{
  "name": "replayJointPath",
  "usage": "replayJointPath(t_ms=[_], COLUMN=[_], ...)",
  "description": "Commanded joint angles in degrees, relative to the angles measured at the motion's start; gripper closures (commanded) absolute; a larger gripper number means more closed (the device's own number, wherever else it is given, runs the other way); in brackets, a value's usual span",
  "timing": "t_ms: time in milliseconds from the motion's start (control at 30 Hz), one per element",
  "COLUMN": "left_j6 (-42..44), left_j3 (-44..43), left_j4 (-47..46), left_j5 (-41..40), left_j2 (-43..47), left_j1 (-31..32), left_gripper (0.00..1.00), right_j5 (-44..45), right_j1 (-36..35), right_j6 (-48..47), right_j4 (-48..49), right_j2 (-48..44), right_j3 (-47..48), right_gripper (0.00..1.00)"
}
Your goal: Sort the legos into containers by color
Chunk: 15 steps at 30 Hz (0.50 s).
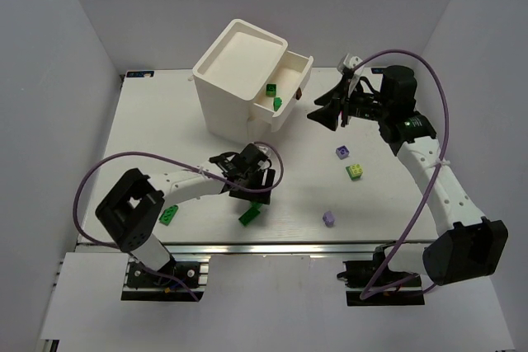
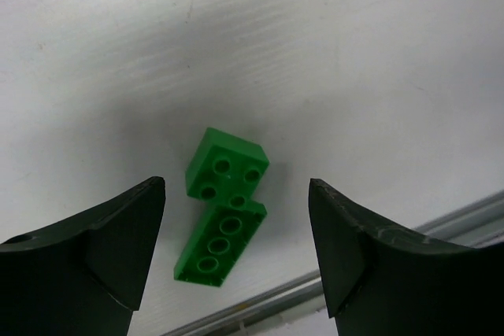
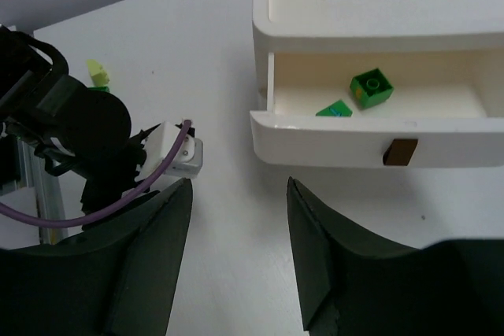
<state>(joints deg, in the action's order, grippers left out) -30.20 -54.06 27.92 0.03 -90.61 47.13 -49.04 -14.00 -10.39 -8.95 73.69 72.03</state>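
Observation:
A white cabinet (image 1: 235, 72) stands at the back with its top drawer (image 1: 290, 96) pulled out; two dark green bricks (image 1: 273, 95) lie inside, also seen in the right wrist view (image 3: 371, 88). My left gripper (image 1: 254, 191) is open just above a dark green brick pair (image 2: 223, 202) near the front edge (image 1: 250, 215). Another green brick (image 1: 168, 216) lies front left. Two purple bricks (image 1: 342, 152) (image 1: 328, 218) and a yellow-green brick (image 1: 355, 171) lie at right. My right gripper (image 1: 323, 114) is open and empty, in front of the drawer's brown knob (image 3: 403, 151).
The table's metal front rail (image 1: 272, 246) runs just beyond the green pair, seen in the left wrist view (image 2: 441, 222). A yellow-green brick (image 3: 98, 73) shows behind the left arm in the right wrist view. White walls enclose the table on three sides.

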Motion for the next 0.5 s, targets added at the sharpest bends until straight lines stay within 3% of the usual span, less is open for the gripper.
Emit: replayJointPath(t_ms=[0, 367, 467], left_j6=[1.63, 1.63, 1.72], left_j3=[-2.45, -3.24, -4.03], left_j4=[1.78, 2.05, 1.61], left_j5=[-4.95, -8.21, -7.86], left_j2=[-2.02, -5.54, -6.07], left_j1=[1.02, 1.56, 2.08], left_gripper=[0.17, 0.36, 0.52], right_j5=[-0.97, -0.89, -0.54], right_j1=[0.64, 1.96, 2.22], right_j6=[-1.73, -2.35, -2.96], right_j4=[-0.63, -2.47, -3.26], right_j2=[-2.15, -5.05, -5.83], right_j3=[-1.63, -5.41, -6.37], right_gripper=[0.43, 0.43, 0.43])
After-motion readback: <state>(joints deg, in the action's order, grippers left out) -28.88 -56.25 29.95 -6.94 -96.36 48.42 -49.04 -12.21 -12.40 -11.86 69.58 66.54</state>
